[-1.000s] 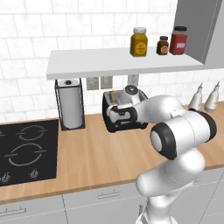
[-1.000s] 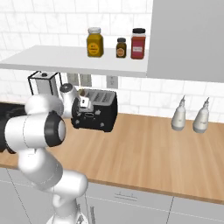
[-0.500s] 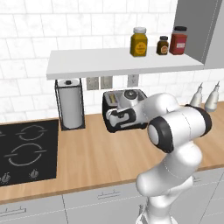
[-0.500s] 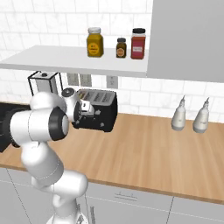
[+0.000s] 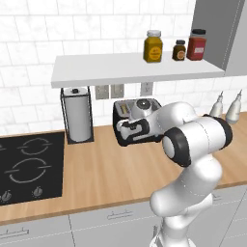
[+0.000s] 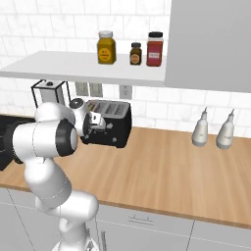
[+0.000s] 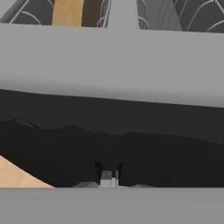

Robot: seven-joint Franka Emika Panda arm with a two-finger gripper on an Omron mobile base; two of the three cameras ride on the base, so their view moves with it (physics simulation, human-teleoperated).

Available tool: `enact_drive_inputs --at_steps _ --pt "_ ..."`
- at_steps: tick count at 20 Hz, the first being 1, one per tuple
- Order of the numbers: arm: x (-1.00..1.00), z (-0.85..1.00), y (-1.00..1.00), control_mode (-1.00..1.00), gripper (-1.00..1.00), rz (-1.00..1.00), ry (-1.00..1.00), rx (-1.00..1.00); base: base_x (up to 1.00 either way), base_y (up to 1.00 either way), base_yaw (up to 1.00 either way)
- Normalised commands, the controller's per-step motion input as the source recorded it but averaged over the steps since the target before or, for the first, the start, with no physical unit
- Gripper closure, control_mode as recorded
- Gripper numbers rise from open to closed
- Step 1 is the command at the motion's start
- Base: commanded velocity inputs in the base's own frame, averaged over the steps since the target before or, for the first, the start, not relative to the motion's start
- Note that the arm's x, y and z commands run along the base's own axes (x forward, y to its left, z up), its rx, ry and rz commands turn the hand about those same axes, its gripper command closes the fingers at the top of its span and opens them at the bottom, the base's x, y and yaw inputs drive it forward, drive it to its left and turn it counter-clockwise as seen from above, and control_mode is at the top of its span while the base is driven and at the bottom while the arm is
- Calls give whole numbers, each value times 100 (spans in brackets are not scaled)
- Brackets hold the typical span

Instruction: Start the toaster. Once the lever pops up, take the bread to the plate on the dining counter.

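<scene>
The black toaster (image 5: 144, 126) stands on the wood counter against the tiled wall, under the white shelf; it is also in the right base view (image 6: 113, 125). My gripper (image 5: 128, 128) is pressed against the left part of its front, low down, fingers shut with nothing visibly held; the right base view shows the gripper (image 6: 93, 126) there too. In the hand view the toaster's black side (image 7: 109, 140) is very close, with my gripper (image 7: 108, 178) at the bottom. The tan bread (image 7: 68, 12) sits in a pale top slot. The plate and the dining counter are out of view.
A paper-towel roll in a black stand (image 5: 77, 118) is left of the toaster, and a black cooktop (image 5: 26, 166) is further left. Three jars (image 5: 153, 47) sit on the shelf (image 5: 120, 70). Two pale bottles (image 6: 202, 131) stand at the right.
My hand has slid a little left and lower along the toaster's front, and the elbow has moved up and away from the cameras. The toaster has not moved, but the bread has gone down into its slot.
</scene>
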Motion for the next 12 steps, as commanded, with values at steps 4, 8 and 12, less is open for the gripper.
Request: enact_drive_inputs --at_steps 4,8,12 --pt "-5 -69 0 -100 100 0 0 0 0 0 0" --pt "-19 -21 0 -100 100 0 -1 0 0 0 0" --pt "-26 19 0 -100 100 0 -1 0 0 0 0"
